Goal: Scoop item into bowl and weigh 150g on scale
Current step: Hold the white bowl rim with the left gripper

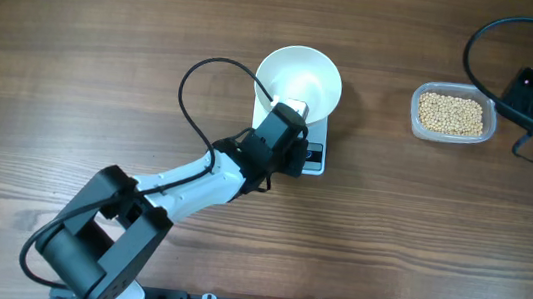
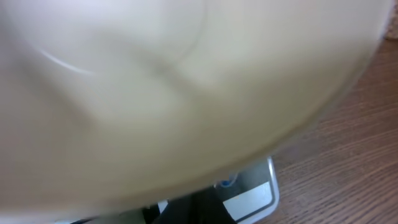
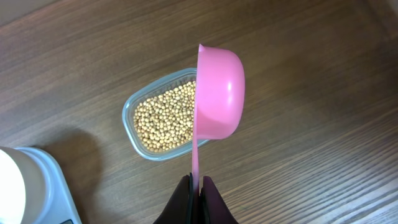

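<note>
White bowl (image 1: 300,78) empty on scale (image 1: 314,157), left pincer (image 1: 296,113) closed at near rim; right pincer (image 3: 196,184) grips pink scoop (image 3: 217,87) over beans (image 3: 165,118) in tub (image 3: 128,115); scooping, weighing not yet done.

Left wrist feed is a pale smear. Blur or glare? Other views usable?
Left wrist: blur, not glare; the bowl is too close and fills the frame; only the scale corner reads. Right wrist: sharp on pink scoop and beans. Overhead: evenly lit, sharp, no glare.

Clear tub (image 1: 418,110), pink scoop (image 3: 219,87) (edgewise), wooden table (image 1: 78,37).
</note>
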Robot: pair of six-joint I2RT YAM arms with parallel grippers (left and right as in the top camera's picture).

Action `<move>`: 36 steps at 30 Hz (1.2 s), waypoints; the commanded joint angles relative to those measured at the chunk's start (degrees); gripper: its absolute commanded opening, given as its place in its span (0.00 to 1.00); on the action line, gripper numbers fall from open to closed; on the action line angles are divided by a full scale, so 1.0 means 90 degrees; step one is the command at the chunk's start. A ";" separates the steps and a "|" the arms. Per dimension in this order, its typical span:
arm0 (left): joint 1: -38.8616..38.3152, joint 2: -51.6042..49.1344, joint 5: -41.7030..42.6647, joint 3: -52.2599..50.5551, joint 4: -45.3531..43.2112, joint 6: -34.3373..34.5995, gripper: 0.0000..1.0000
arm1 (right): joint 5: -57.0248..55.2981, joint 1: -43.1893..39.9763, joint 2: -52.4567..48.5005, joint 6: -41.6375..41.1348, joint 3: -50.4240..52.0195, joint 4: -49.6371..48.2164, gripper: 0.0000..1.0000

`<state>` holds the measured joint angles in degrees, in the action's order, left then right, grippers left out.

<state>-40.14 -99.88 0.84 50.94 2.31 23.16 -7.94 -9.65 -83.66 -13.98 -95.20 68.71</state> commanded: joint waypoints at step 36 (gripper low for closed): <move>-0.0027 -0.0299 0.0109 -0.0029 -0.0005 -0.0024 0.04 | 0.0248 -0.0019 0.0068 0.0032 -0.0124 -0.0223 0.04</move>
<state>-40.14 -101.86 1.37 50.94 3.09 23.16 -7.29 -9.65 -83.66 -13.98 -95.20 67.42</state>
